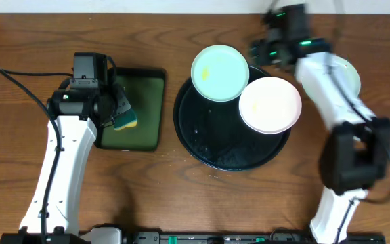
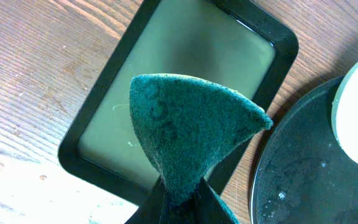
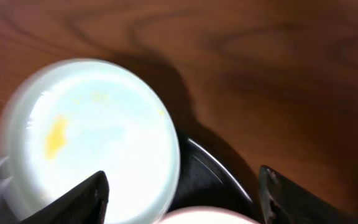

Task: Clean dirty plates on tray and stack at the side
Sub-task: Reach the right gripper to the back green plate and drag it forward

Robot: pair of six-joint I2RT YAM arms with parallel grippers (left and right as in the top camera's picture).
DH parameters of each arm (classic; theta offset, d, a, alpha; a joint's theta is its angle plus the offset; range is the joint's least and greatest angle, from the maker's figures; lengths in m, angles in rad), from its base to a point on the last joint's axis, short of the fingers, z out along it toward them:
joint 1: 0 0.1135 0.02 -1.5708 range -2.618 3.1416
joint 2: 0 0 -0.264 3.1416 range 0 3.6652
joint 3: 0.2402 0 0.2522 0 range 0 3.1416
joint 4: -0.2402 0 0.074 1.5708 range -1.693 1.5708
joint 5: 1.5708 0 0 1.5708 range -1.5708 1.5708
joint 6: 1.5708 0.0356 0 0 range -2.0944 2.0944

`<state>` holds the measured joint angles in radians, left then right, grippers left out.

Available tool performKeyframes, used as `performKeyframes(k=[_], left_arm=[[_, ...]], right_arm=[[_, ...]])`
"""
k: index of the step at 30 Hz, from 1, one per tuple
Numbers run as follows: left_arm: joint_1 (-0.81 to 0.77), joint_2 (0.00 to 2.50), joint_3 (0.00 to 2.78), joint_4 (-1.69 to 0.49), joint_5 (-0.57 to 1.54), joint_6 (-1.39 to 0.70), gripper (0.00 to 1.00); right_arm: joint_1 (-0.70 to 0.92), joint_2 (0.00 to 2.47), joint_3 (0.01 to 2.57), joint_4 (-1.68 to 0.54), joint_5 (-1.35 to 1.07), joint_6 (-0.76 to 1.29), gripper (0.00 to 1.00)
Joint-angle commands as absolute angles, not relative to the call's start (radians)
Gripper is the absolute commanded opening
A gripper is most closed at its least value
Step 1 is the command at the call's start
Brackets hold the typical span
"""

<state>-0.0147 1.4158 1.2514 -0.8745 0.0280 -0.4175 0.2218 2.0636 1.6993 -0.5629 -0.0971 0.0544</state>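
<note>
Your left gripper (image 1: pixel 119 107) is clamped on the sponge (image 2: pixel 191 130). In the left wrist view the sponge's dark green scouring face is folded into a peak where the fingers pinch it at the bottom edge. It hangs above the green tray (image 2: pixel 98 124), whose flat bed looks wet and glossy. The sponge doesn't touch it.

The tray (image 1: pixel 202 146) sits mid-table, just right of the green one, with droplets on its black surface. Two plates rest on it:
- The mint plate (image 1: pixel 220 72) is at the far left, overhanging the rim, with a yellow smear left of its centre.
- The white plate (image 1: pixel 270 104) is on the right side, its edge past the rim, next to the mint one and possibly overlapping it.

The third plate (image 1: pixel 352 73) lies on the bare table (image 1: pixel 32 41) right of the tray, mostly hidden behind your right arm.

Your right gripper (image 3: pixel 182 180) hovers over the tray's far edge — blurred in the overhead view. Its fingers (image 3: pixel 86 198) are spread wide and hold nothing. The wrist camera looks down between them at the smeared mint plate and a sliver of the white one.
</note>
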Motion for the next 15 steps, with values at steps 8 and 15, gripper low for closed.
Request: performKeyframes(k=[8, 15], left_arm=[[-0.01, 1.418, 1.201, -0.855, 0.035, -0.404, 0.08], [-0.01, 1.418, 1.2, -0.842, 0.035, -0.404, 0.08]], right_arm=[[0.301, 2.255, 1.697, -0.432, 0.048, -0.088, 0.61], [0.31, 2.262, 1.697, -0.402, 0.051, -0.095, 0.21]])
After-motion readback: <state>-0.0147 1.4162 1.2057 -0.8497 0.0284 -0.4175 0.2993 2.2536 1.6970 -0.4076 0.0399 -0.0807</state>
